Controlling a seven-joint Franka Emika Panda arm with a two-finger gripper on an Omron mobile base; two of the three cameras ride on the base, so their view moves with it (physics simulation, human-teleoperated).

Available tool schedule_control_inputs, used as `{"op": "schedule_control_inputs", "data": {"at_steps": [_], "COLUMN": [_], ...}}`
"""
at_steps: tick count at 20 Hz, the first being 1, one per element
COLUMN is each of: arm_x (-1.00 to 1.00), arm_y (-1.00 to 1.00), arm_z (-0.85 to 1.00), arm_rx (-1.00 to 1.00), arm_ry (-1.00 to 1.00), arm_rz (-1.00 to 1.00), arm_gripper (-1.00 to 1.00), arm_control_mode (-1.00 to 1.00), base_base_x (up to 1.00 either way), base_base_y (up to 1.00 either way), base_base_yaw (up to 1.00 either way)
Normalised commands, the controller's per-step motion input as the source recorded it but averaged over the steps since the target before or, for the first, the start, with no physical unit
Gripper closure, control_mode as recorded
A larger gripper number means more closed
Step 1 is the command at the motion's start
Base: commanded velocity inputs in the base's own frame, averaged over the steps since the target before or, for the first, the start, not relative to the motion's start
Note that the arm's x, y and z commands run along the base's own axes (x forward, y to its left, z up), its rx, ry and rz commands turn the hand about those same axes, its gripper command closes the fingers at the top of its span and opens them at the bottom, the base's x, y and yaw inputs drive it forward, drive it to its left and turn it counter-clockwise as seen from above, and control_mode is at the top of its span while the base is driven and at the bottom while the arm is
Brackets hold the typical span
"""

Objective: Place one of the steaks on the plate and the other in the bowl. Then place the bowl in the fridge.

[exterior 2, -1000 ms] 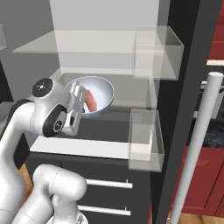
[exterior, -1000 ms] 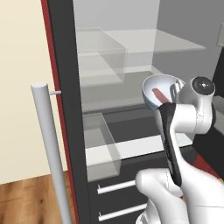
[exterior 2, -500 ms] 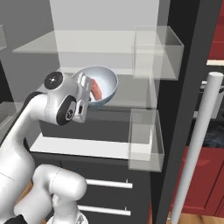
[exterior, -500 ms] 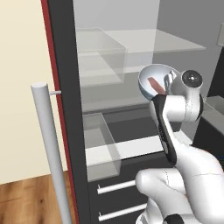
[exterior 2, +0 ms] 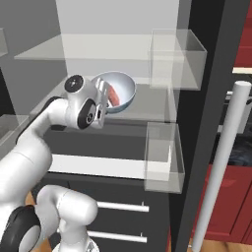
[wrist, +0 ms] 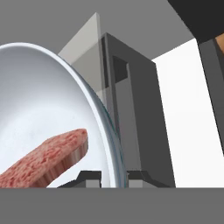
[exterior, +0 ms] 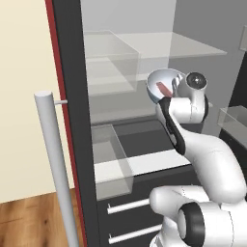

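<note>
The white bowl [exterior: 161, 83] [exterior 2: 121, 91] hangs tilted over the middle shelf inside the open fridge [exterior: 72, 106] [exterior 2: 209, 113]. One red steak [exterior: 164, 89] [exterior 2: 113, 95] [wrist: 49, 159] lies inside the bowl [wrist: 39, 105], leaning toward its lower side. My gripper [exterior: 176, 88] [exterior 2: 102, 96] [wrist: 114, 176] is shut on the bowl's rim, with one fingertip on each side of the wall.
A glass shelf [exterior: 164, 46] [exterior 2: 98, 49] spans the fridge above the bowl. Clear door bins [exterior: 110, 159] [exterior 2: 162, 156] flank the opening. Long silver handles [exterior: 57, 164] [exterior 2: 221, 162] stand on the open doors. Drawers [exterior: 131, 206] sit below, red cabinets [exterior 2: 231, 197] at right.
The arm has raised the bowl and carried it deeper into the fridge, toward the middle shelf. The steak stays in the bowl and the grip holds.
</note>
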Motion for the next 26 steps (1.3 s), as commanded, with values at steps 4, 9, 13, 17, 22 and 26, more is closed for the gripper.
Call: {"op": "schedule_control_inputs", "data": {"at_steps": [4,9,13,17,22,26], "arm_x": [0.66,0.35,0.38,0.33,0.3,0.06], "arm_y": [0.0,0.0,0.0,0.0,0.0,0.03], "arm_z": [-0.13,-0.06,-0.22,-0.3,-0.3,-0.02], "arm_rx": [0.0,0.0,0.0,0.0,0.0,0.0], "arm_ry": [0.08,0.09,0.09,0.1,0.08,0.0], "arm_rz": [0.0,0.0,0.0,0.0,0.0,0.0], "arm_gripper": [1.0,1.0,1.0,1.0,1.0,1.0], "arm_control_mode": [-1.0,-1.0,-1.0,-1.0,-1.0,-1.0], "base_base_x": [0.0,0.0,0.0,0.0,0.0,0.0], "base_base_y": [0.0,0.0,0.0,0.0,0.0,0.0], "base_base_yaw": [0.0,0.0,0.0,0.0,0.0,0.0]}}
